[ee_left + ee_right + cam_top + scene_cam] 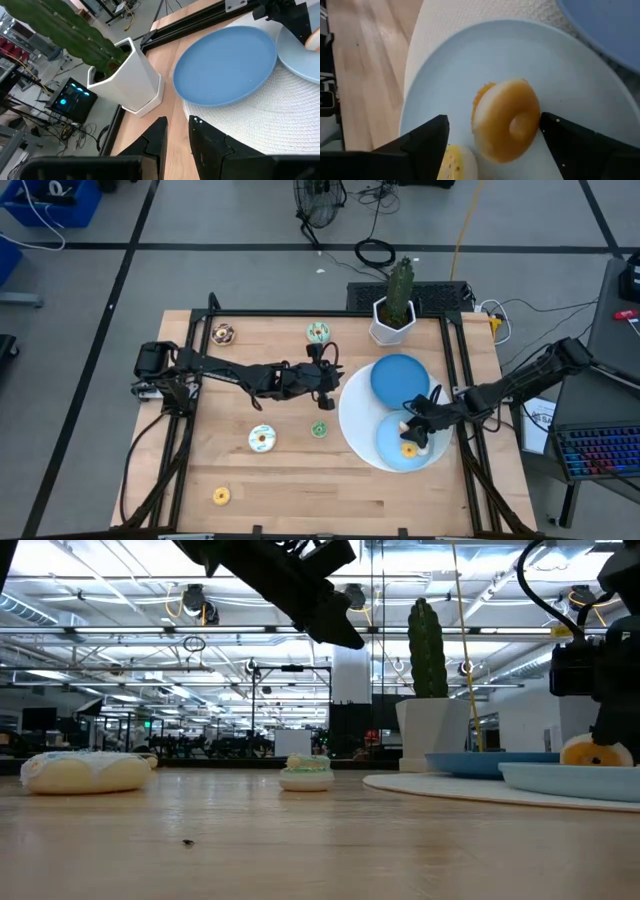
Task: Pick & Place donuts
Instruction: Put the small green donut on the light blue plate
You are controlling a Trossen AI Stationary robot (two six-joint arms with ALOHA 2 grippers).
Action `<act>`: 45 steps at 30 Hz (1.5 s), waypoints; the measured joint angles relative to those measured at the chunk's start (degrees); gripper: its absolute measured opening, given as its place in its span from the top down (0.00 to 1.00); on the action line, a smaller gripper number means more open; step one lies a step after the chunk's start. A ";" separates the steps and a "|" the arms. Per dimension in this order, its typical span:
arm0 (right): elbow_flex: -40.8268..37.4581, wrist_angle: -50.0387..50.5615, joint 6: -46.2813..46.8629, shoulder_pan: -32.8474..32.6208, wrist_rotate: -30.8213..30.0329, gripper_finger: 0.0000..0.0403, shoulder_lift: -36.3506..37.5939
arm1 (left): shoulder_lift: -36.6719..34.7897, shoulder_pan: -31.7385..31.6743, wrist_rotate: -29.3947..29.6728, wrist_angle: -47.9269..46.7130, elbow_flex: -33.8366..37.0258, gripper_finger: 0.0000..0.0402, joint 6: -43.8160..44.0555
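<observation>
An orange-iced donut (507,120) lies tilted on the light blue plate (445,70), with a yellow donut (454,162) beside it. My right gripper (495,117) is open just above this plate (408,442), one finger on each side of the orange donut (597,752). My left gripper (328,375) hangs high over the table's middle, empty, its fingers (155,140) a narrow gap apart. On the wood lie a chocolate donut (224,334), a green-white donut (318,332), a small green donut (319,429), a white donut (262,439) and an orange donut (221,496).
A darker blue plate (400,378) sits on the large white disc (355,420), on the far side of the light plate. A white pot with a cactus (395,315) stands at the far edge. A black frame (455,360) borders the table.
</observation>
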State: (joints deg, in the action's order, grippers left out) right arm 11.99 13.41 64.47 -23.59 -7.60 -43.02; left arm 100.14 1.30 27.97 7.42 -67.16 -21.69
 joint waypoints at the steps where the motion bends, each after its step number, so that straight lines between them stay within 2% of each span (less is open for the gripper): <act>1: -0.02 -0.32 0.02 0.02 0.00 0.24 0.69 | 0.00 0.00 0.00 0.02 0.00 0.79 0.00; 7: -0.17 -2.23 -1.19 1.78 -0.91 0.24 5.16 | 0.00 -0.07 -0.04 0.04 0.00 0.79 0.01; 17: -0.17 -5.03 -9.99 5.86 -4.79 0.25 10.51 | 0.02 -0.11 -0.20 -0.37 0.00 0.79 0.90; 20: -0.17 -10.93 -16.03 6.91 -4.80 0.25 11.49 | 0.02 -0.41 -3.07 -0.41 0.00 0.79 1.83; 23: -0.17 -16.74 -26.93 7.51 -6.25 0.26 12.53 | 0.02 -1.06 -7.84 -0.90 0.00 0.79 4.04; 28: -0.24 -23.52 -47.78 7.40 -14.31 0.28 13.21 | 0.04 -1.68 -16.59 -5.17 0.00 0.79 8.50; 33: -1.60 -31.95 -63.24 7.40 -19.58 0.28 13.49 | 0.07 -1.56 -22.42 -15.50 0.05 0.79 13.13; 38: -1.70 -34.14 -72.26 7.40 -19.80 0.28 18.01 | 0.07 0.75 -23.69 -22.37 0.07 0.79 16.65; 42: -1.70 -32.64 -75.56 7.40 -19.82 0.28 22.77 | 0.07 4.58 -30.69 -23.35 0.07 0.79 13.60; 45: -1.70 -29.89 -75.86 7.38 -19.85 0.28 25.50 | 0.07 7.47 -31.40 -25.83 0.07 0.79 9.98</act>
State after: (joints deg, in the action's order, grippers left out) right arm 10.28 -16.47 -11.39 -16.21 -27.44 -17.52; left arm 100.20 8.77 -3.44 -18.41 -67.09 -11.71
